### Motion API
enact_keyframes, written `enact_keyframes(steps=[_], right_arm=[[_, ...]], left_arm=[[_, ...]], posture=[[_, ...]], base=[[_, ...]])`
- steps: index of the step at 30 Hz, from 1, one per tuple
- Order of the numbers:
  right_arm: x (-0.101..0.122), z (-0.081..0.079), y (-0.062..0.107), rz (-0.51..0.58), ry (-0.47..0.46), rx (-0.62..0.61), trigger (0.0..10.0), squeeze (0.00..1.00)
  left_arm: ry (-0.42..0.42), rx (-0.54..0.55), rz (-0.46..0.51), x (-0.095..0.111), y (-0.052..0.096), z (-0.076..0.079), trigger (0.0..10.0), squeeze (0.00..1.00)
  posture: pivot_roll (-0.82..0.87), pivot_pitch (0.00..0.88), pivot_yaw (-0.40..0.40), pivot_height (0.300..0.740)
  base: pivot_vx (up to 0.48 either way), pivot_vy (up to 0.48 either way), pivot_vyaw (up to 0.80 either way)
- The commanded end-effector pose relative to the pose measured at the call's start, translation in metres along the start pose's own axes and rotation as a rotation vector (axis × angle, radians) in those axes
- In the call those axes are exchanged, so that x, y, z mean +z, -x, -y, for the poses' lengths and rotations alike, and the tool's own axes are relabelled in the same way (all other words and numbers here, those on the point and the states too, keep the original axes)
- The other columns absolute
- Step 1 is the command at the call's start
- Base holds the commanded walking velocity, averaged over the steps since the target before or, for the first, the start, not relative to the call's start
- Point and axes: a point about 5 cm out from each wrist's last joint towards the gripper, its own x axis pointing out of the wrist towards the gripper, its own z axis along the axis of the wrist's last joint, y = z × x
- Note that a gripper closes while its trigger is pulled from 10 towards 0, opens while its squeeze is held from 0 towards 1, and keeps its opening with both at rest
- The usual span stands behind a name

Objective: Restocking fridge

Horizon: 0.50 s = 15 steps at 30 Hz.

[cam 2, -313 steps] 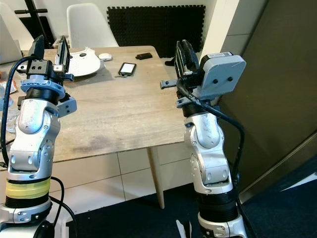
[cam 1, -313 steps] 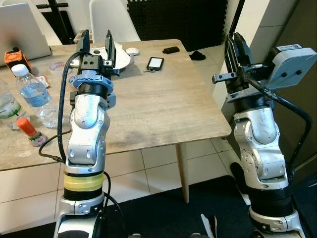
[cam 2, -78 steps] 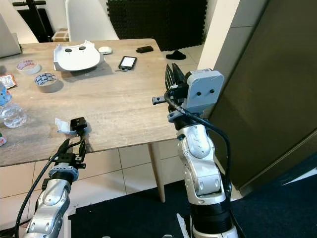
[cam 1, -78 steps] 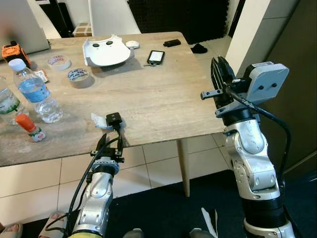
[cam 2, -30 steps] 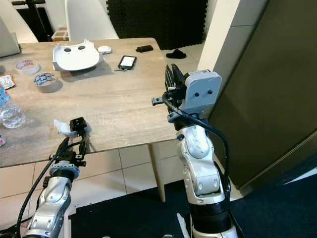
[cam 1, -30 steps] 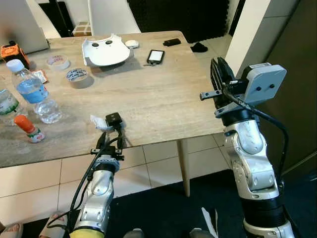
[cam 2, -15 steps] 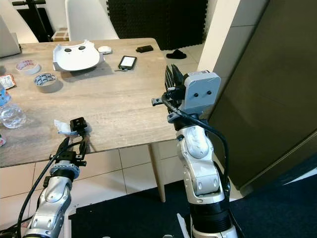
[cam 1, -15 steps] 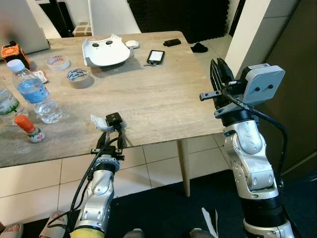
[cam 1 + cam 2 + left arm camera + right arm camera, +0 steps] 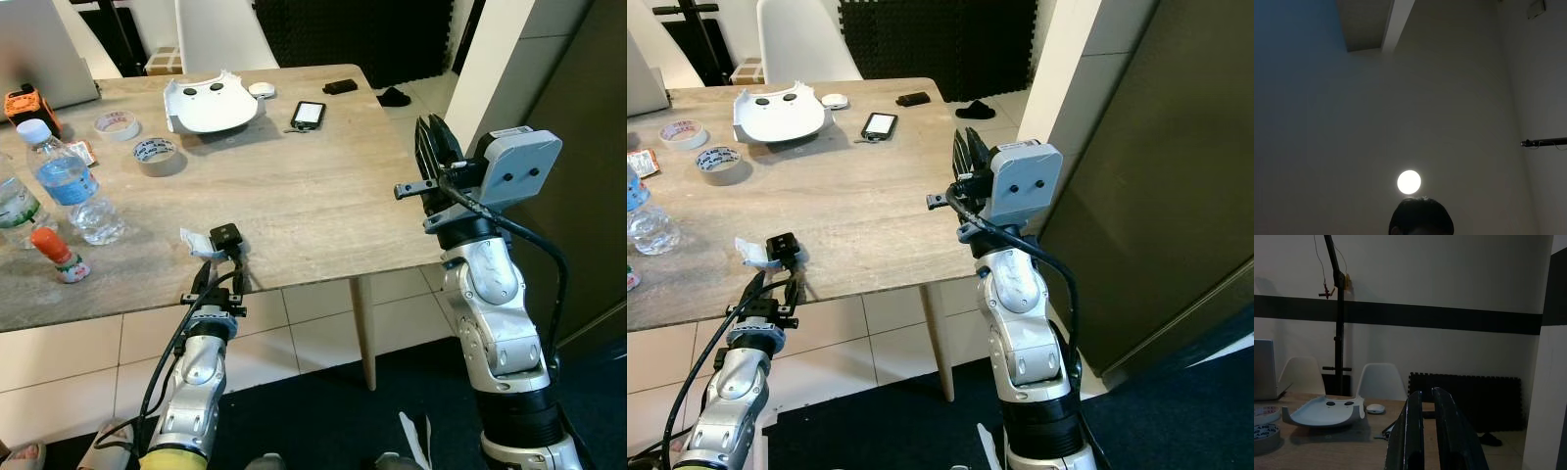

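Overhead, right tool [image 9: 429, 147] nearly closed above wood-grain table [image 9: 294, 206], left tool [image 9: 220, 282] unclear, clear plastic bottle [image 9: 73, 191].

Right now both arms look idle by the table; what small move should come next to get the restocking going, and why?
Probably raise the left gripper, which sits low at the near table edge, toward the water bottle at the left. The bottle stands upright and ungrasped, and the right gripper is raised at the far corner, so the left arm looks nearer.

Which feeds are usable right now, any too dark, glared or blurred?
Both eye views are bright and sharp across the table. Right wrist view is dim but legible, with the right gripper in silhouette. Left wrist view is murky, with one glaring ceiling light.
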Motion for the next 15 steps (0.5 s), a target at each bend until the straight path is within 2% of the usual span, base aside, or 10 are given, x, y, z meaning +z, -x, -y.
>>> enact_keyframes(steps=[1, 15], right_arm=[[-0.0036, -0.0003, 0.0008, -0.012, 0.003, 0.002, 10.0, 0.0], [-0.0049, 0.0014, -0.0013, -0.009, 0.013, 0.001, 10.0, 0.0]], left_arm=[[-0.021, -0.02, -0.175, -0.0352, 0.0143, 0.0038, 10.0, 0.0], [-0.021, -0.017, -0.166, -0.0336, 0.0098, 0.0045, 10.0, 0.0]], posture=[[0.03, 0.059, -0.047, 0.74], [0.03, 0.047, -0.046, 0.74]], base=[[0.0, 0.0, 0.0], [0.0, 0.0, 0.0]])
